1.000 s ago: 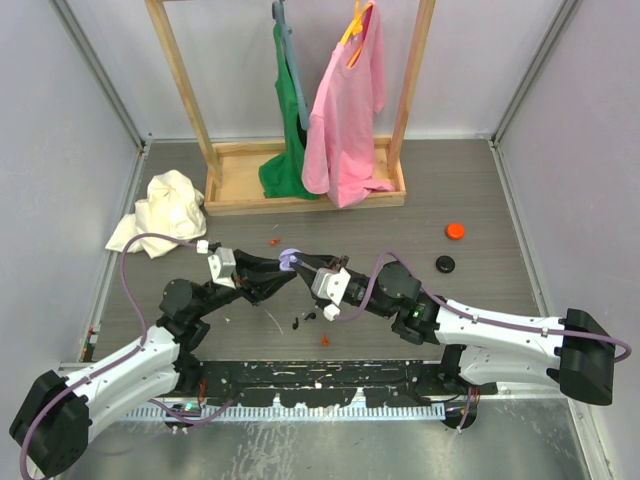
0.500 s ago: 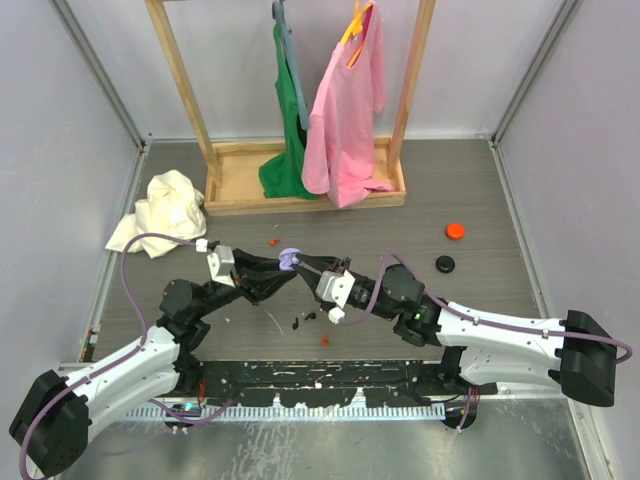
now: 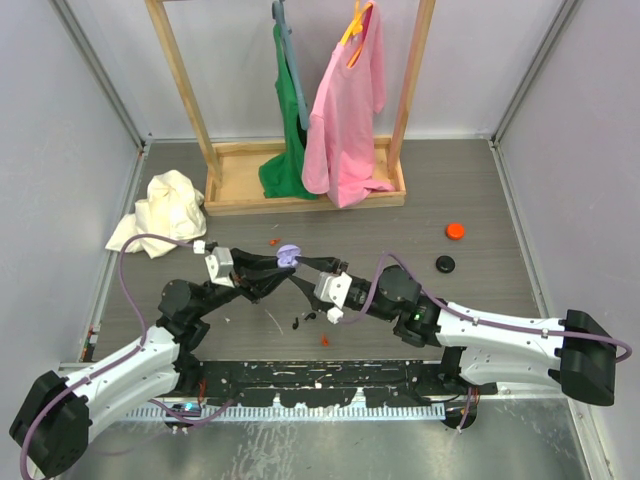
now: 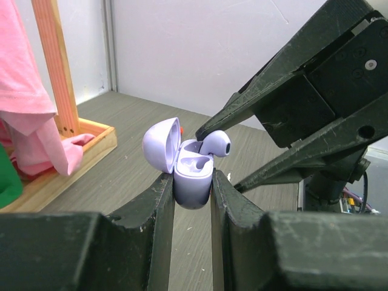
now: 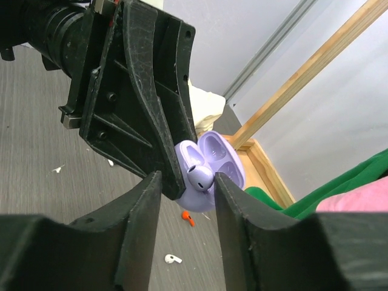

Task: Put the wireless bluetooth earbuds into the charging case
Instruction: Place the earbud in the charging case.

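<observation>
Top view: the lilac charging case (image 3: 288,256) is held above the table between both arms. Left wrist view: the left gripper (image 4: 193,182) is clenched on the open case, and an earbud (image 4: 215,144) is at its mouth. Right wrist view: the right gripper (image 5: 187,185) is opening to let go of that earbud; a second earbud (image 5: 173,259) is seen on the floor.

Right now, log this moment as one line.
left pincer: shut on charging case, lid open | right pincer: opening to release earbud, at case mouth

Grey table (image 3: 470,190) carries wooden rack (image 3: 300,190), cloth (image 3: 165,210), caps (image 3: 455,231).
</observation>
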### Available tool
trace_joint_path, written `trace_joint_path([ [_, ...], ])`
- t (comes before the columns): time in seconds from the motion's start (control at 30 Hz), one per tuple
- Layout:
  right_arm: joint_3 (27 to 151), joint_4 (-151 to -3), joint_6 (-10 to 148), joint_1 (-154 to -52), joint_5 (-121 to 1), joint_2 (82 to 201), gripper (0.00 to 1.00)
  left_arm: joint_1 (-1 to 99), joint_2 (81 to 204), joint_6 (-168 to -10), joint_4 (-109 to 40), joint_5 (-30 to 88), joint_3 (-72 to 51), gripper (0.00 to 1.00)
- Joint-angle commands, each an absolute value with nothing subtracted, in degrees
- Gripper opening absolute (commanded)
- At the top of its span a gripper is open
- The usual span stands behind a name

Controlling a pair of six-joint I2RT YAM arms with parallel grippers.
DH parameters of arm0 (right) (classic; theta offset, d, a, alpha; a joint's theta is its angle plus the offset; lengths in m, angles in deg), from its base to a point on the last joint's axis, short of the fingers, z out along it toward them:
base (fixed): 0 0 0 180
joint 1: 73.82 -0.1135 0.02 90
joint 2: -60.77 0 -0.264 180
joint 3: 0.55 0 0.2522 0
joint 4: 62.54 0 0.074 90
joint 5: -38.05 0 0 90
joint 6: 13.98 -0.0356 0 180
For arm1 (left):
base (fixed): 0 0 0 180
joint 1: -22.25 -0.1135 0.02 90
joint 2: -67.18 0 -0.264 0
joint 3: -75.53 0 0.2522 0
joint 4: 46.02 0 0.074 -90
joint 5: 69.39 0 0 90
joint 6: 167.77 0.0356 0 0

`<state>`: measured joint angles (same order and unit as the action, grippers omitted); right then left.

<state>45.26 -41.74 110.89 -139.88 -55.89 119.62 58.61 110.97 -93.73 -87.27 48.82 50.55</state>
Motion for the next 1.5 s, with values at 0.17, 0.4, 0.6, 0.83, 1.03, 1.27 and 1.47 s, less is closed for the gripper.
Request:
trace_joint_path([
  [0.17, 48.7, -42.4, 103.8, -140.2, -51.0, 117.4, 0.63, 58.5, 110.8, -88.1, -89.3, 45.8, 50.9, 0.0],
  [0.4, 49.0, -39.5, 97.5, -140.2, -46.5, 117.3, 0.76, 58.5, 111.3, -87.2, -89.3, 45.8, 51.2, 0.0],
  [0.6, 49.5, -38.3, 95.8, -140.2, -43.0, 118.4, 0.79, 58.5, 110.9, -86.9, -89.1, 46.2, 51.4, 0.0],
  [0.83, 49.6, -38.0, 95.9, -140.2, -40.1, 119.6, 0.79, 58.5, 109.7, -86.7, -88.5, 47.1, 51.5, 0.0],
  [1.03, 48.1, -39.8, 97.6, -140.2, -35.2, 117.9, 0.79, 58.5, 108.4, -86.5, -87.8, 47.4, 51.5, 0.0],
  [1.27, 46.3, -41.4, 99.4, -140.2, -32.4, 115.5, 0.79, 58.6, 108.0, -86.3, -87.8, 49.4, 51.4, 0.0],
  [1.47, 47.3, -44.8, 99.5, -139.9, -32.5, 115.5, 0.79, 58.5, 108.1, -86.4, -87.5, 50.5, 51.4, 0.0],
])
